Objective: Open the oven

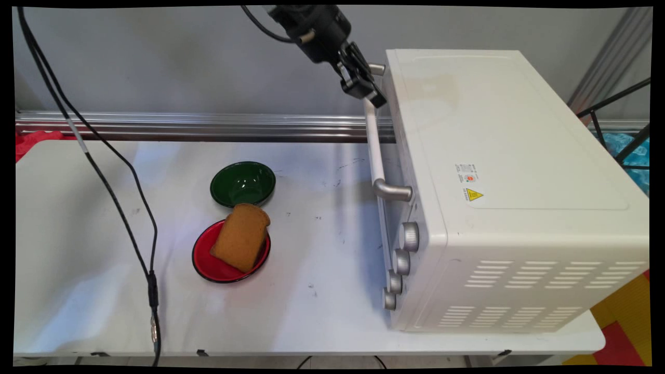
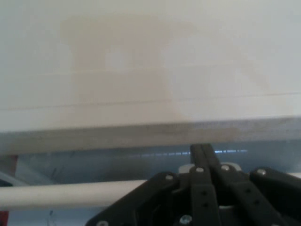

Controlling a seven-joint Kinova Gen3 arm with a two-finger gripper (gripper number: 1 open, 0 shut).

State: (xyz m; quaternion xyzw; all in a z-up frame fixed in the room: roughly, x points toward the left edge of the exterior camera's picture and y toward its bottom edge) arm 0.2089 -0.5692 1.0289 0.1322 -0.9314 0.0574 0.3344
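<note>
Nearest the camera, a black cable (image 1: 151,291) hangs down across the left part of the white table (image 1: 78,270) and drops past its front edge. A little farther in, a red plate (image 1: 208,262) sits on the table with a slice of brown toast (image 1: 241,236) leaning across it, the crust end tipped over the plate's far rim. Just behind, close to the plate, stands a green bowl (image 1: 243,183). To the right, a white toaster oven (image 1: 509,192) takes up that end of the table, its front facing left, with four silver knobs (image 1: 401,261) stacked in a column near its front corner and a long pale door handle (image 1: 375,148) running along the top of the door. At the far end of that handle, the black gripper (image 1: 370,92) reaches down from the upper edge; in the hand view the handle bar (image 2: 70,194) passes into the black linkage and the jaws appear closed on nothing, reaching across it, with the oven's white top just beyond.
</note>
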